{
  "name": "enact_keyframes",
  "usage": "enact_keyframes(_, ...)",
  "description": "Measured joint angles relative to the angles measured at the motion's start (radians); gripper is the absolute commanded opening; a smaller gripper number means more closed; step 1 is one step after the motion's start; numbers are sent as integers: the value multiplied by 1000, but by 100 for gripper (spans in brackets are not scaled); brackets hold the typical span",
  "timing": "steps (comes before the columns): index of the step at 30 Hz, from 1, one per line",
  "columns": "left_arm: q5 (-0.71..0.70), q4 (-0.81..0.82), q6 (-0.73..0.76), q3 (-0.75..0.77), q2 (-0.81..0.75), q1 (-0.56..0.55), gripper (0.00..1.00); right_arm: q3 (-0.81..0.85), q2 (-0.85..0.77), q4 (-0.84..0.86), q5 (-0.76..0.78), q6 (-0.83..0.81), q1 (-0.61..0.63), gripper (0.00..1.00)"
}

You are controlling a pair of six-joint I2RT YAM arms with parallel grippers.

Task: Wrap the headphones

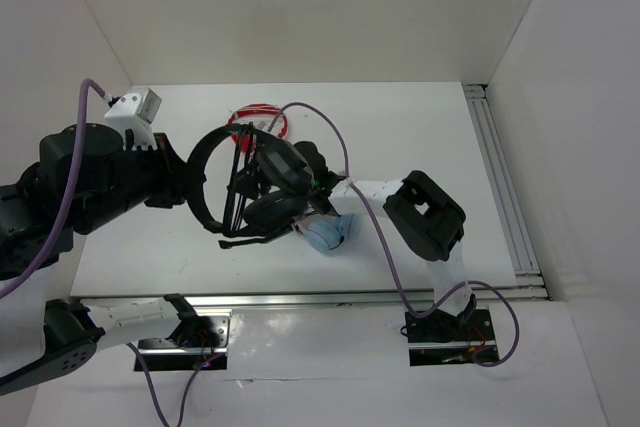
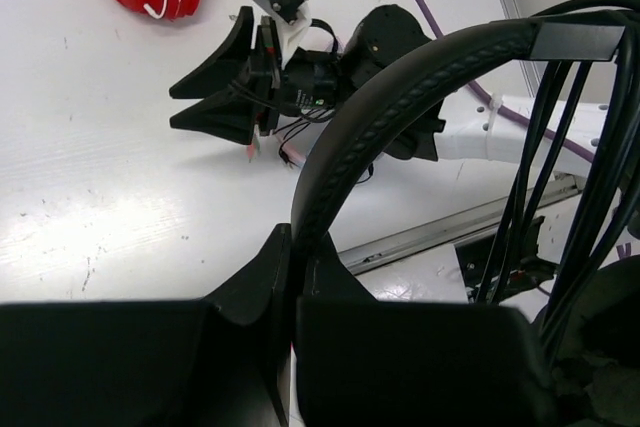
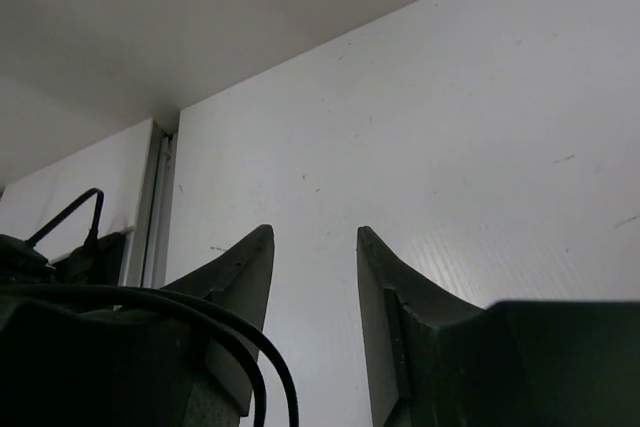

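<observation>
The black over-ear headset with a thin padded headband (image 2: 400, 97) was held up over the white table (image 2: 100, 147), its band pinched between the closed fingers of the left gripper (image 2: 293, 257) and several turns of its thin black cable (image 2: 605, 177) strung across the arch. The right gripper (image 3: 315, 237) stood nearby, fingers apart, nothing between them. I judged the headset light and its band stiff enough to serve as a handle, while the limp, slick cable wanted taking near its loose end and keeping taut.

White table (image 1: 420, 137) between white walls (image 1: 300, 7)
</observation>
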Motion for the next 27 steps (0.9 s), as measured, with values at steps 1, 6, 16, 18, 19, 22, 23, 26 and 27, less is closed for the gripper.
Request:
enact_keyframes(1, -2, -1, -8, -8, -6, 0, 0, -9, 0, 18, 0, 2, 0, 42)
enact_keyframes(6, -55, -18, -60, -20, -20, 0, 0, -57, 0, 55, -6, 20, -2, 33)
enact_keyframes(16, -230, -58, -186, -14, -32, 0, 0, -213, -3, 145, -13, 51, 2, 0)
enact_keyframes(18, -251, -56, -198, -16, -32, 0, 0, -217, -4, 152, -12, 53, 5, 20)
enact_keyframes(19, -263, -57, -209, -21, -33, 0, 0, -218, -5, 153, -12, 56, 8, 28)
enact_keyframes(22, -301, -50, -241, -51, -46, 0, 0, -243, -22, 157, -8, 55, 23, 14)
enact_keyframes(23, -311, -50, -246, -59, -49, 0, 0, -254, -29, 158, -8, 53, 28, 11)
enact_keyframes(26, -332, -51, -260, -69, -55, 0, 0, -267, -41, 158, -5, 51, 43, 9)
enact_keyframes(27, -334, -50, -266, -69, -55, 0, 0, -267, -42, 158, -5, 51, 46, 9)
